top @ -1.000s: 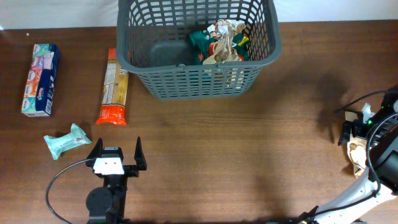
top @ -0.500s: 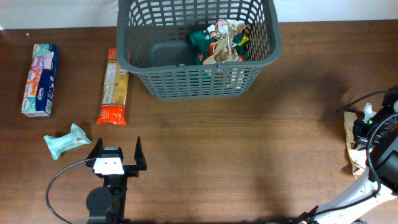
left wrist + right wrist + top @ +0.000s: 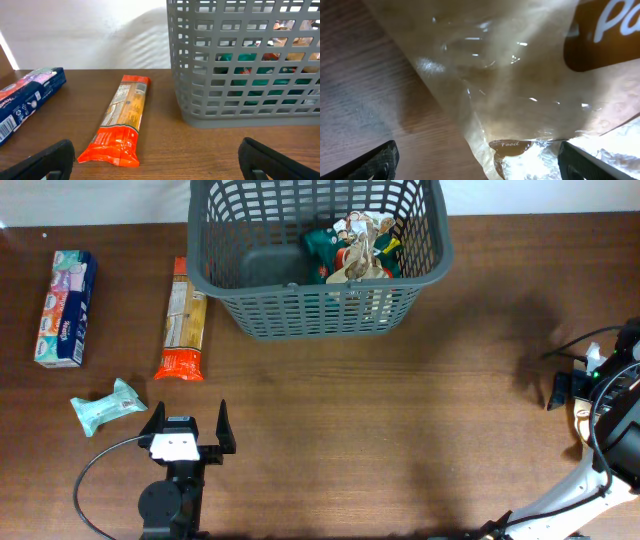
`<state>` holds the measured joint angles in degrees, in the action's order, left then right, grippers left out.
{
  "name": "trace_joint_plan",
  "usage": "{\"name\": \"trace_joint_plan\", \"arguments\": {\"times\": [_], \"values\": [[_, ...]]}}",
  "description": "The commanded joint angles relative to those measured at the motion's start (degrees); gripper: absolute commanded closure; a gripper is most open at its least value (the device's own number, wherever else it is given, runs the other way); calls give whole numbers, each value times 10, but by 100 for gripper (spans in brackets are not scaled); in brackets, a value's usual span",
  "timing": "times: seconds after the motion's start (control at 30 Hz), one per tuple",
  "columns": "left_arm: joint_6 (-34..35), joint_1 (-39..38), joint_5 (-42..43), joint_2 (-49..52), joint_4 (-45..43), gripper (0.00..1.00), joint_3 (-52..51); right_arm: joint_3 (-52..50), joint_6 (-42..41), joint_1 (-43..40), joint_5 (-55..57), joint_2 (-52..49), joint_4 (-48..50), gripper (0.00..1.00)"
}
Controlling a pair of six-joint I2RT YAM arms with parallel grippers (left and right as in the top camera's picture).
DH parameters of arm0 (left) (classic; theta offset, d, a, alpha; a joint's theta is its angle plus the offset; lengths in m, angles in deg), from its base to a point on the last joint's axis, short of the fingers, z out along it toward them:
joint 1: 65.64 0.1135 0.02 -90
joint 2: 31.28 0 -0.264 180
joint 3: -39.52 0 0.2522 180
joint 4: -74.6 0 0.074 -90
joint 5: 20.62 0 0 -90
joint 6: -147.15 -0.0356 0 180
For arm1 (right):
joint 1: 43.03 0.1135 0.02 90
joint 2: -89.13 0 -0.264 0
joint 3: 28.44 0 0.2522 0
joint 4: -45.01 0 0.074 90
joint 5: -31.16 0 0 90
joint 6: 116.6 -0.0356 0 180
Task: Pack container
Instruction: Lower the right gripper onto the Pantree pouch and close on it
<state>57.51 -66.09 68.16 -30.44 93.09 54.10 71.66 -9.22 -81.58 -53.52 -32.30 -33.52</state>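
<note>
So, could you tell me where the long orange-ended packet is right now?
In the overhead view, the orange-ended packet lies flat just left of the grey basket, between it and the blue tissue pack.

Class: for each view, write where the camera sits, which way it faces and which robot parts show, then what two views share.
Overhead: above the table, facing down; shows both arms, left gripper and right gripper open.
Left wrist: low over the table, facing the container and orange packet; own fingertips in bottom corners.
Right wrist: close above a clear brown packet, facing down; fingertips in bottom corners.
Shared: overhead and left wrist both show container and orange packet.
</note>
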Motion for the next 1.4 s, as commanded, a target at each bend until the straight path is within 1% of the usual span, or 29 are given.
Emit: {"name": "trace_joint_plan", "arguments": {"times": [0.0,0.47,0.57,0.67,0.97,1.1,1.37], "values": [[-9,1,6,-5,0,1,-3,-4,3,-1,-16,2,12,1],[-9,1,6,-5,0,1,-3,-4,6,2,-5,2,28,1],[-9,1,6,-5,0,1,-3,-3,5,12,35,2,27,1],[-9,1,6,-5,0,1,-3,19,-19,27,102,2,26,1],[-9,1,6,-5,0,1,-3,147,-20,47,166,2,-24,1],[-9,1,6,-5,0,1,-3,160,-21,40,182,2,-32,1],[-9,1,6,-5,0,1,-3,158,-16,16,156,2,-40,1]]}}
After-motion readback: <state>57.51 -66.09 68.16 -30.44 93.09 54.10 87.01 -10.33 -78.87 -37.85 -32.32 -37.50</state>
